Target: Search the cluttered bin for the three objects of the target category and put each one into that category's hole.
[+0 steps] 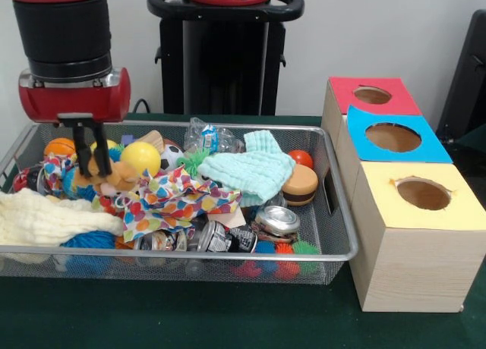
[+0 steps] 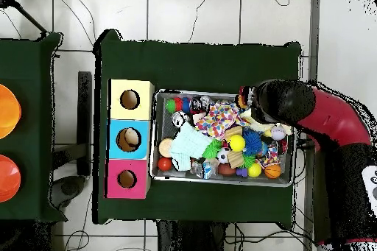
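- Reaching down into the left end of a wire mesh bin (image 1: pixel 338 212), as the front view shows it, the red and black arm (image 1: pixel 64 38) ends in a gripper (image 1: pixel 91 165) with two dark fingers (image 1: pixel 80 155) hanging close together, only a narrow gap between them.
- The fingertips sit among the clutter, closed on a small orange and tan soft toy (image 1: pixel 114 178).
- Just beside the gripper lies a yellow ball (image 1: pixel 140 156), with an orange ball (image 1: pixel 59 146) behind it at the bin's corner.
- The bin also holds a spotted multicoloured cloth (image 1: pixel 171 201), a mint green knitted cloth (image 1: pixel 254 171), a cream cloth (image 1: pixel 45 220), a toy hamburger (image 1: pixel 300 186), a small soccer ball (image 1: pixel 171 158) and a crushed silver can (image 1: pixel 277 220).
- Right of the bin stand three wooden boxes in a row, each with a round hole on top: yellow box (image 1: pixel 421 193) nearest, blue box (image 1: pixel 393 136) in the middle, red box (image 1: pixel 372 95) farthest.
- From overhead, the arm covers the bin's end farthest from the boxes.
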Robot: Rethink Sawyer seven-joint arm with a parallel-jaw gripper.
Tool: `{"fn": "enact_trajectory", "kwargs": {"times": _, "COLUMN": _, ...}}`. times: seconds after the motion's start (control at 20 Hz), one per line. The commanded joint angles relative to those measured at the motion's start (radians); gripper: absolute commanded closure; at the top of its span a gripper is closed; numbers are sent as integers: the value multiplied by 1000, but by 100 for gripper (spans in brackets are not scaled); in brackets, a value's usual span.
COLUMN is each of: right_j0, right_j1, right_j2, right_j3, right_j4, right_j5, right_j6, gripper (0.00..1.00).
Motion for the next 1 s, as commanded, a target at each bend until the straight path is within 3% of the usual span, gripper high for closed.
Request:
{"fn": "enact_trajectory", "kwargs": {"times": 0.05, "right_j0": 23, "right_j1": -26, "right_j2": -7, "right_j3": 99, "right_j4": 1, "right_j5": 5, "right_j6": 116, "gripper": 100}}
{"fn": "enact_trajectory", "kwargs": {"times": 1.0, "right_j0": 123, "right_j1": -76, "right_j2": -53, "right_j3": 141, "right_j4": 70, "right_j5": 13, "right_j6": 222, "gripper": 100}}
